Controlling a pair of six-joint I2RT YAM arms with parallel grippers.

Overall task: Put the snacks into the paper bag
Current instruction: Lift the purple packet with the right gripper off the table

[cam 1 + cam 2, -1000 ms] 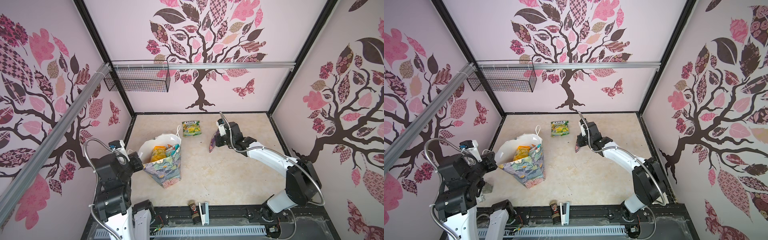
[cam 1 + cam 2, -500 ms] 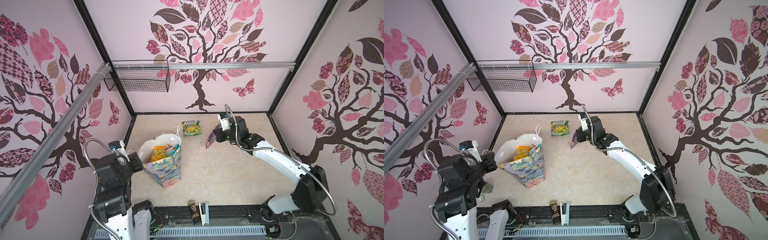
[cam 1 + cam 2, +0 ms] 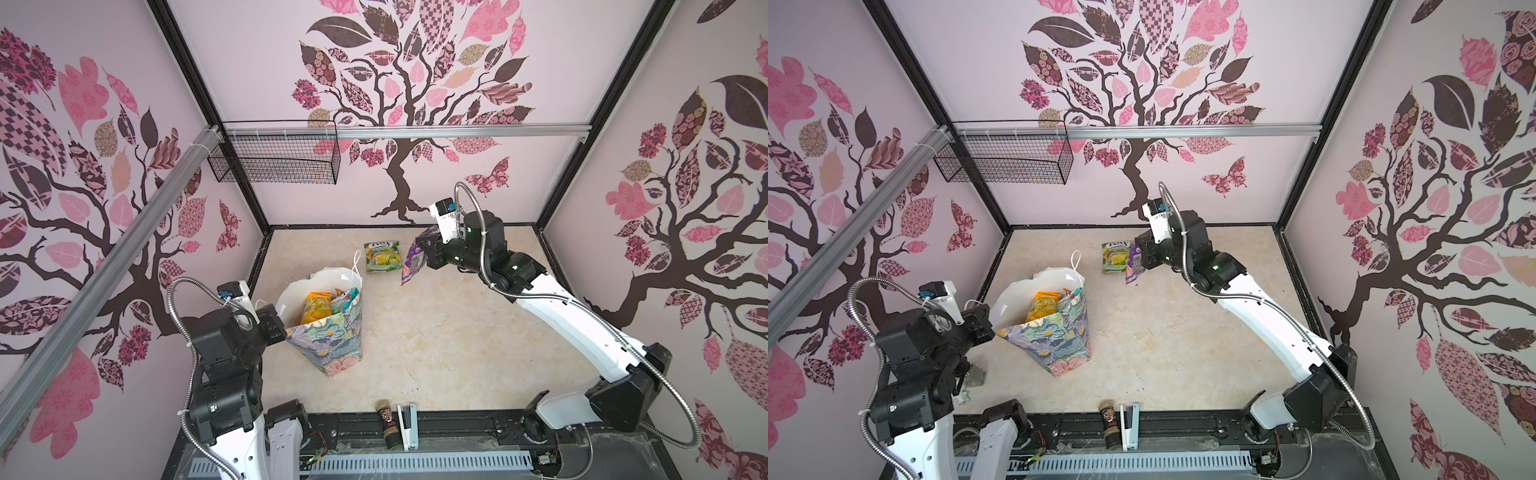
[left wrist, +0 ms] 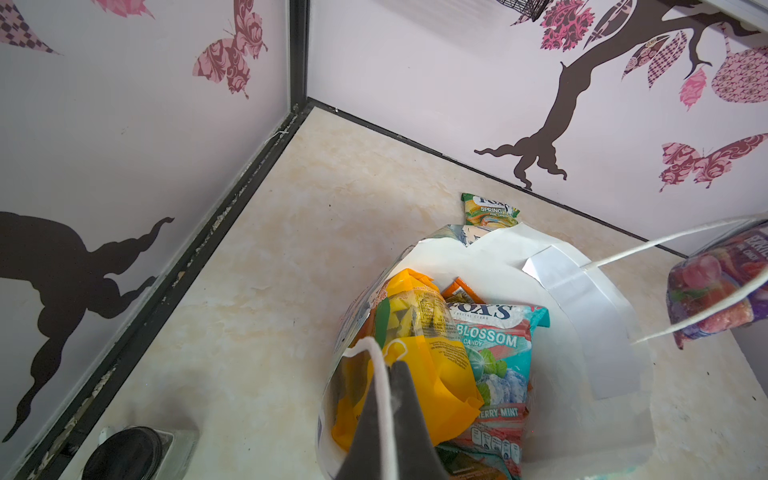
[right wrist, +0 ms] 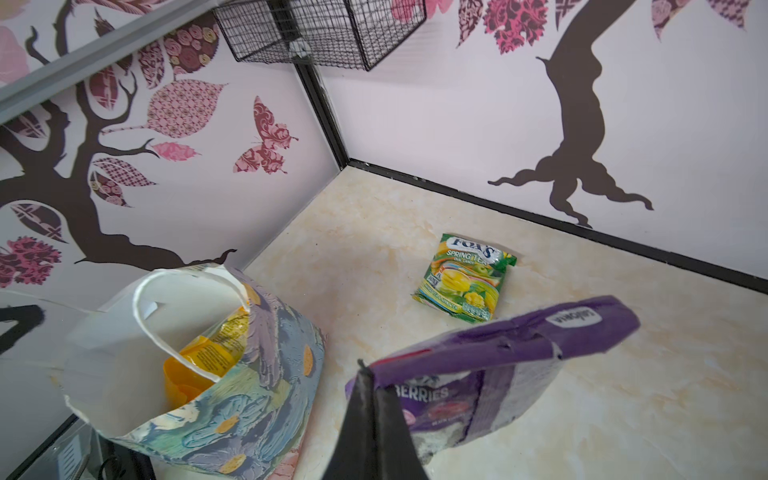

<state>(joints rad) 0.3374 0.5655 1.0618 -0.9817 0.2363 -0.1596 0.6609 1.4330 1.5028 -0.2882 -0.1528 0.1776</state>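
Note:
The paper bag [image 3: 328, 345] [image 3: 1054, 345] stands open at the left, floral outside, white inside [image 4: 582, 332] [image 5: 232, 399]. Yellow [image 3: 318, 307] and teal [image 4: 494, 357] snacks lie in it. My left gripper [image 3: 276, 322] [image 3: 986, 322] [image 4: 388, 365] is shut on the bag's white cord handle at the near rim. My right gripper [image 3: 428, 247] [image 3: 1140, 253] [image 5: 372, 374] is shut on a corner of a purple snack packet [image 3: 413, 264] [image 3: 1134, 268] [image 4: 719, 291] [image 5: 519, 365], which hangs above the floor right of the bag. A green-yellow FOX'S packet [image 3: 381, 257] [image 3: 1115, 257] [image 4: 490, 210] [image 5: 465, 278] lies flat behind the bag.
A dark spice jar [image 3: 385, 419] and a white stapler [image 3: 406, 422] sit at the front edge. A black wire basket [image 3: 274, 160] hangs on the back-left rail. A black-lidded jar [image 4: 129, 453] stands by the left wall near my left arm.
My right arm has stretched out and carried the purple packet slightly left and back, close beside the green-yellow packet. The left gripper and the bag have not moved.

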